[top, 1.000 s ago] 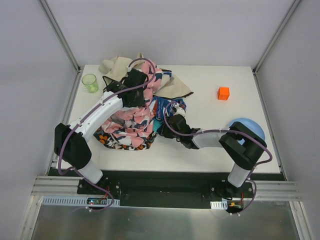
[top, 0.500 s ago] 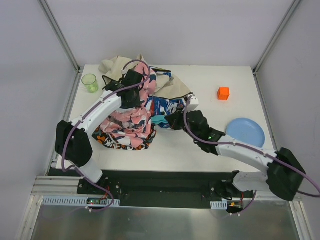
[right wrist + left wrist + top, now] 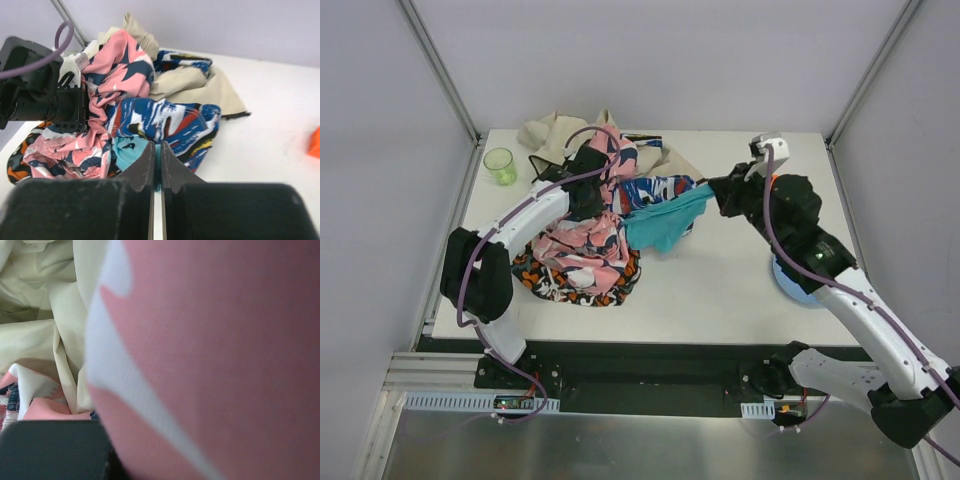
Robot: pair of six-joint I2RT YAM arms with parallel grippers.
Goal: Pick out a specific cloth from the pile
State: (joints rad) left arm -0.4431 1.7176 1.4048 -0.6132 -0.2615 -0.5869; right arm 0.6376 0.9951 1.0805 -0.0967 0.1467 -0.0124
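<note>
Currently the extraction is judged partly done. The cloth (image 3: 665, 222) is gripped at one end by the right gripper (image 3: 720, 193). In the right wrist view its jaws are pressed almost together, with a thin sliver of teal fabric between them. The cloth is drawn out to the right of the pile (image 3: 582, 250). Its lower end lies against the blue-white-red patterned cloth (image 3: 655, 188) at the pile's right edge. Whether that end is caught under other garments cannot be told. By estimate, two things are left: the cloth has to be pulled fully clear of the pile and set down apart on the table (image 3: 720, 290).

The left gripper (image 3: 585, 190) is pushed into the upper part of the pile, among pink patterned fabric, probably to hold the heap down. Its wrist view is filled by pink and white fabric at close range, so the state of its jaws cannot be told.

Containers:
- A green cup (image 3: 500, 165) is noted upright near the far left corner of the table, well apart from the cloth. Whether anything is in it cannot be made out.
- A light blue plate (image 3: 788, 288) is noted at the right, largely covered by the right arm. Nothing can be said of its contents.
- An orange cube (image 3: 315, 142) is seen on the table itself, in neither container.
</note>
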